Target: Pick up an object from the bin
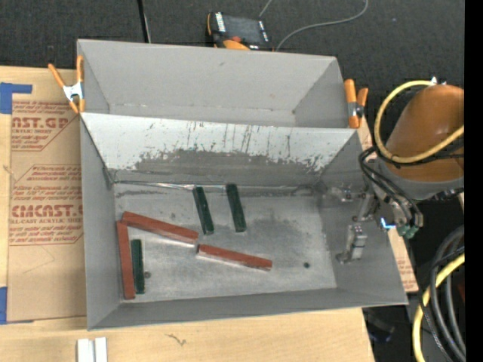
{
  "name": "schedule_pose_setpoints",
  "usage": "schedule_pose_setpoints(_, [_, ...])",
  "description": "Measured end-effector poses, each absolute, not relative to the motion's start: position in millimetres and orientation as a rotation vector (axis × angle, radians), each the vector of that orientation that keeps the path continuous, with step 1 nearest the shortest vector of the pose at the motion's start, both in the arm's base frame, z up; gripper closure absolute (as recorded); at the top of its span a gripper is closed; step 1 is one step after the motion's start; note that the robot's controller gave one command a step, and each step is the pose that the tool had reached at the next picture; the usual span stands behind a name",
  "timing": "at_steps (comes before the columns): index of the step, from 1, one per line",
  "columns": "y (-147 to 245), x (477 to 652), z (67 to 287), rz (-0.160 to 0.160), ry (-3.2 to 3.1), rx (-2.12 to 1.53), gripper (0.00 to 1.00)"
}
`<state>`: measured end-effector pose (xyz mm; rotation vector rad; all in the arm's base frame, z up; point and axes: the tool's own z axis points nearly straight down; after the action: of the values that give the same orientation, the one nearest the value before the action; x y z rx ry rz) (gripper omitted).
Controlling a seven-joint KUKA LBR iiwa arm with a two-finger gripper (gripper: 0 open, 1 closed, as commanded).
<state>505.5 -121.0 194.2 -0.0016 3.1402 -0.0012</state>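
gripper point(353, 241) low beside bin point(373, 277) right wall | grip state cannot tell | red bars point(234, 257), green bars point(203, 210) well apart leftward

three red bars point(234, 257) and three dark green bars point(203, 210) lie flat, scattered left.

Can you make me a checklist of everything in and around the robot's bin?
Surface: grey bin, floor scratched, dark streaks on the back wall.
Job's things: three red bars and three green bars lie flat on the left and middle of the floor.
Clutter: one small dark speck on the floor.
Gripper: gripper at the bin's right end, apart from every bar.
Cables: yellow cables loop over the arm's orange cover.
Surroundings: black and orange box behind the bin.
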Motion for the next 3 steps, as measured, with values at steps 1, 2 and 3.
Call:
schedule_pose_setpoints(1, [-40,520.9,169,0.007,3.140,-0.116,0.00])
schedule_pose_setpoints(2, [14,497.2,66,0.006,3.145,-0.142,0.00])
schedule_pose_setpoints(3, [5,518.5,196,0.001,3.132,0.054,0.00])
